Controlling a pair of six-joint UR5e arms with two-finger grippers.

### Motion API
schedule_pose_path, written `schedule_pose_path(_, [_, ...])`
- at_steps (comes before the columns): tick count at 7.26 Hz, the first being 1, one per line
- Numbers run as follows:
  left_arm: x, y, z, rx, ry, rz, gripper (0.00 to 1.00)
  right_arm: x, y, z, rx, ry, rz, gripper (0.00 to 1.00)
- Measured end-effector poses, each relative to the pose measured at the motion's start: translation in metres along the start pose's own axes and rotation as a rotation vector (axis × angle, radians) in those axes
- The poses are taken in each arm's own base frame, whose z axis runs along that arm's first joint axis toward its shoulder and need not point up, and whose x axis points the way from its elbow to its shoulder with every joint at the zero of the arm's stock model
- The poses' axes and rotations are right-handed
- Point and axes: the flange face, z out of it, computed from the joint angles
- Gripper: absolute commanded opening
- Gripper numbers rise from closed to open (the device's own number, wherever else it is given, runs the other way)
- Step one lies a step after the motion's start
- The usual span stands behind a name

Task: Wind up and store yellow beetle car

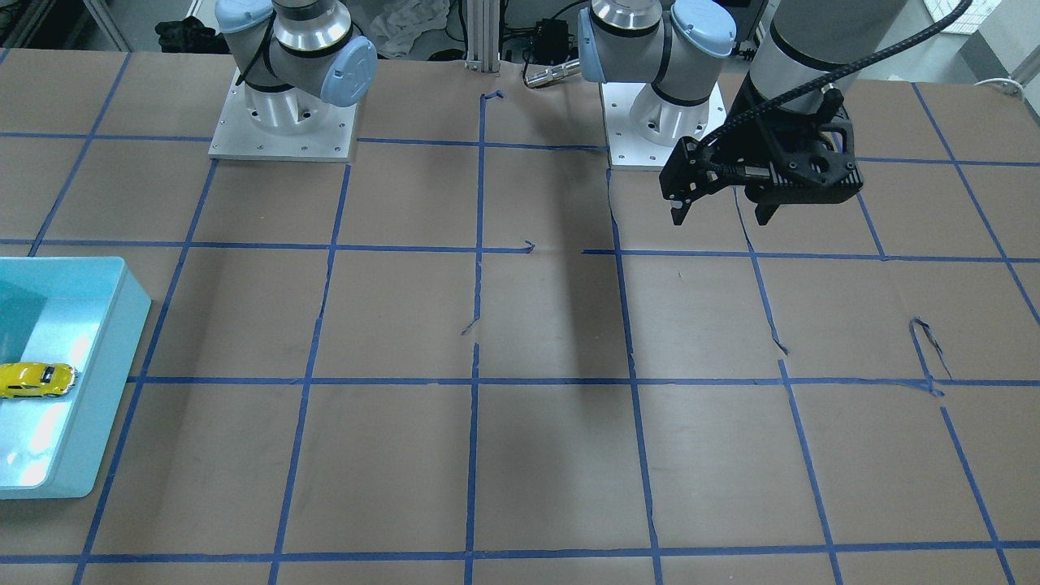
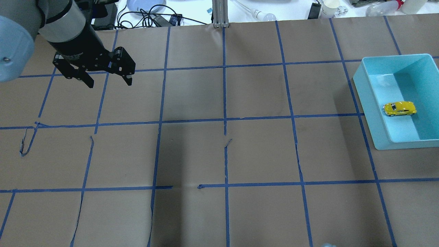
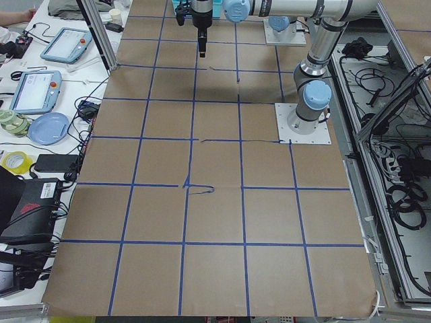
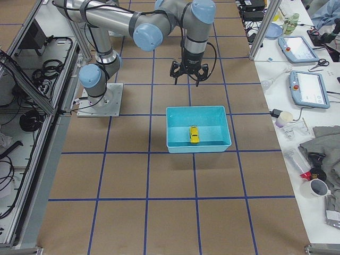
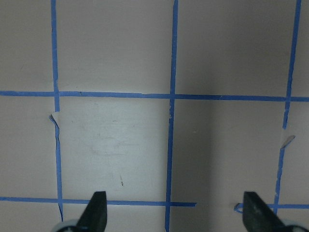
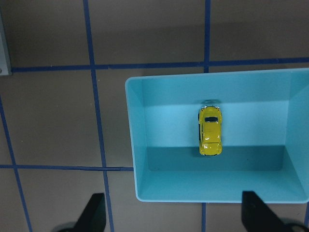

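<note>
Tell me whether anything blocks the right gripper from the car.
Nothing visible does. The car lies alone in the open-topped bin; the right gripper, open, hangs higher than the bin's walls, off to one side.

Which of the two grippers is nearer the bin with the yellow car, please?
The right gripper, hanging by the bin; the left gripper is far across the table.

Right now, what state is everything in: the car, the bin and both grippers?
teal bin: open-topped, flat on the table, holding only the car.
yellow beetle car: upright on its wheels inside the teal bin, held by nothing.
left gripper: open, empty, raised over bare table.
right gripper: open, empty, raised, touching neither bin nor car.
</note>
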Motion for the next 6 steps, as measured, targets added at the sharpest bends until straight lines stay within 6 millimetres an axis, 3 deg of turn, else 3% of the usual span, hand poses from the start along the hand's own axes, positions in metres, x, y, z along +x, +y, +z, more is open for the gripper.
schedule_pose_path(2, [-0.001, 0.0, 0.0, 0.001, 0.001, -0.001, 1.0, 0.003, -0.055, -0.017, -0.002, 0.013, 0.075, 1.0])
schedule_pose_path(6, [0.0, 0.0, 0.001, -0.001, 0.004, -0.001, 1.0, 0.001, -0.212, -0.038, 0.03, 0.055, 0.33, 1.0])
